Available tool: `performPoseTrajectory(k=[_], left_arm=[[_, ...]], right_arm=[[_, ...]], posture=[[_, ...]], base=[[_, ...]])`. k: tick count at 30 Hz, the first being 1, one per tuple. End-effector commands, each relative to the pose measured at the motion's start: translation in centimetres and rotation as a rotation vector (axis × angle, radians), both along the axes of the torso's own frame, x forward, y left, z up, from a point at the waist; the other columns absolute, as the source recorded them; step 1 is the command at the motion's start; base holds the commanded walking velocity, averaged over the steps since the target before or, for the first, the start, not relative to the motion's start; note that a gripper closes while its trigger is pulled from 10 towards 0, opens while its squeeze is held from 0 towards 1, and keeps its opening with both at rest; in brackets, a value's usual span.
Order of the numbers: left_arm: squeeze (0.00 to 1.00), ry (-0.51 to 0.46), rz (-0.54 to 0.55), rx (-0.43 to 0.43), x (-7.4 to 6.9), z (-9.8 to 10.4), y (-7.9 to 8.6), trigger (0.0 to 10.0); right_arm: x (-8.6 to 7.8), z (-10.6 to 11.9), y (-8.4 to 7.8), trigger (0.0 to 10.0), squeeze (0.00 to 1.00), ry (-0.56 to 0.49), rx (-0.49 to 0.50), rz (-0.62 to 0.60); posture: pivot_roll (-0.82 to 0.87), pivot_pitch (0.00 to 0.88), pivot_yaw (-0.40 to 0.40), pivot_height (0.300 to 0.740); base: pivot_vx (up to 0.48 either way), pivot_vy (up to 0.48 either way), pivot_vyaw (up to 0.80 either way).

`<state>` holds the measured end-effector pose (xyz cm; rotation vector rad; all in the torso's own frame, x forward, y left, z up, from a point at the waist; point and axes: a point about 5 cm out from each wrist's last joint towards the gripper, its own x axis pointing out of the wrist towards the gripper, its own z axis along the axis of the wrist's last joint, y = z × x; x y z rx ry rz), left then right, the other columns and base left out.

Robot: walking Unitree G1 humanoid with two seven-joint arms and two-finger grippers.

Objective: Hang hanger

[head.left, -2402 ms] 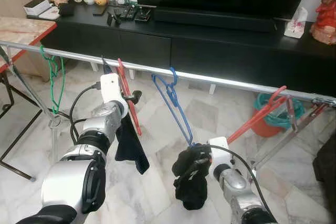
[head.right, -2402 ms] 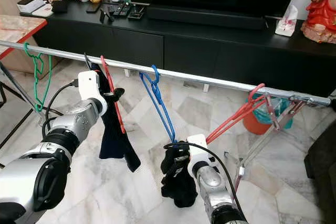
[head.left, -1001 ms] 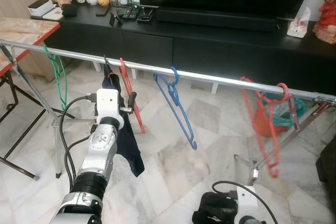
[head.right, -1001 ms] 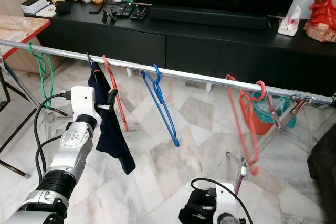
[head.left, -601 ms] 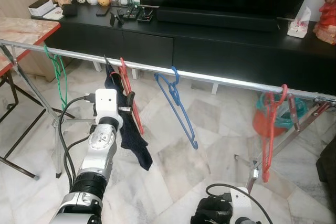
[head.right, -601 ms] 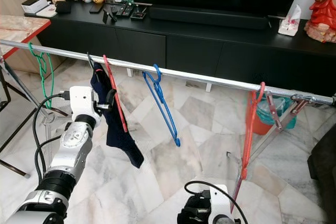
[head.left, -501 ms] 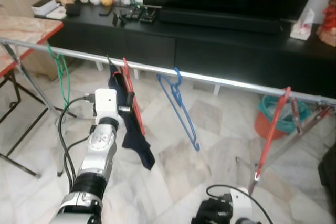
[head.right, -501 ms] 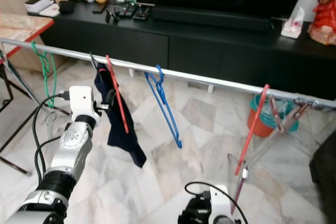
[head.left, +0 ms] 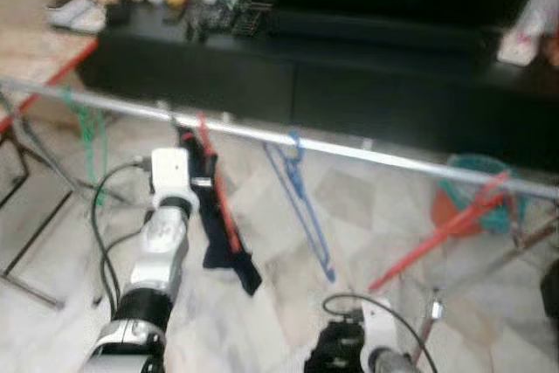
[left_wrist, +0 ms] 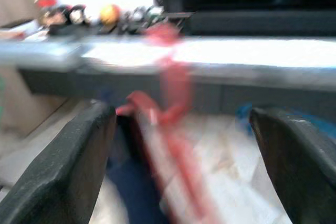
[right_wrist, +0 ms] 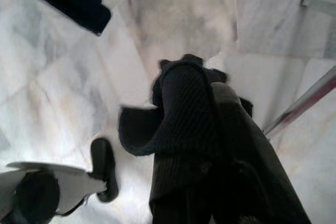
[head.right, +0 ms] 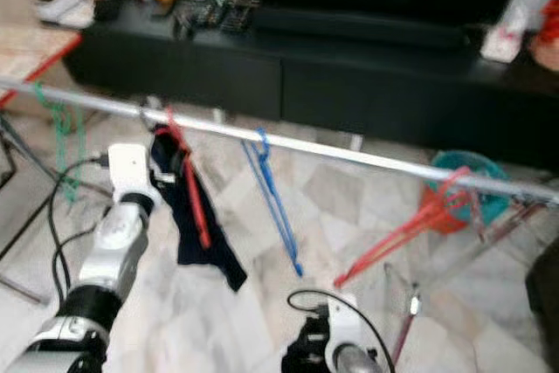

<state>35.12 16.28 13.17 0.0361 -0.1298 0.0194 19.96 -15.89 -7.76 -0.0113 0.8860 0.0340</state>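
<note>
Where the silver rail (head.left: 367, 153) crosses in front of the black TV cabinet (head.right: 376, 85), a red hanger (head.left: 214, 185) hangs from it by its hook, a dark garment (head.right: 196, 233) draped beside it. Just beside that hanger, the left gripper (left_wrist: 181, 145) reaches up, fingers (left_wrist: 79, 161) spread wide apart. Below the rail, the right gripper (right_wrist: 210, 182) is clamped on a black knitted cloth (right_wrist: 173, 124).

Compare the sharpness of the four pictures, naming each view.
Both eye views are smeared by motion blur; the left wrist view blurs the red hanger between the open left claw; the right wrist view is sharpest, showing a dark cloth.
</note>
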Motion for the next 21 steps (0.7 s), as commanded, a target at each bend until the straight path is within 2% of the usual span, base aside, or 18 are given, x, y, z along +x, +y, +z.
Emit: performPoseTrajectory(k=[1, 4, 8, 16, 19, 21], left_arm=[[0.0, -0.005, -0.011, 0.001, -0.2, -0.1, -0.3, 10.0], [0.0, -0.014, -0.022, -0.002, -0.5, -0.1, -0.5, 10.0], [0.0, -0.024, -0.029, 0.029, -1.3, -0.3, -0.7, 10.0], [0.0, -0.002, -0.081, 0.039, -2.9, -0.6, -1.5, 10.0], [0.0, 0.03, -0.105, 0.048, -3.2, -0.7, -1.7, 10.0], [0.0, 0.117, -0.1, 0.092, -3.4, -1.0, -1.6, 10.0]], right_arm=[[-0.3, -0.2, -0.1, 10.0, 0.0, 0.016, -0.002, -0.01], [-0.2, -0.2, 0.2, 10.0, 0.0, 0.015, 0.0, -0.006], [-0.3, -0.2, 0.1, 10.0, 0.0, 0.017, 0.002, -0.006], [-0.3, -0.2, 0.0, 10.0, 0.0, 0.021, 0.006, -0.003], [-0.3, -0.2, 0.0, 10.0, 0.0, 0.02, 0.008, -0.003], [-0.3, -0.2, 0.1, 10.0, 0.0, 0.02, 0.011, -0.002]], posture=[[-0.08, 0.049, 0.033, 0.74], [-0.08, 0.05, 0.034, 0.74], [-0.07, 0.051, 0.036, 0.74], [-0.07, 0.056, 0.037, 0.74], [-0.07, 0.055, 0.038, 0.74], [-0.07, 0.054, 0.039, 0.74]], base=[[0.311, 0.0, 0.0], [0.286, 0.0, 0.0], [0.0, 0.0, 0.0], [0.0, 0.0, 0.0], [0.0, 0.0, 0.0], [0.0, 0.0, 0.0]])
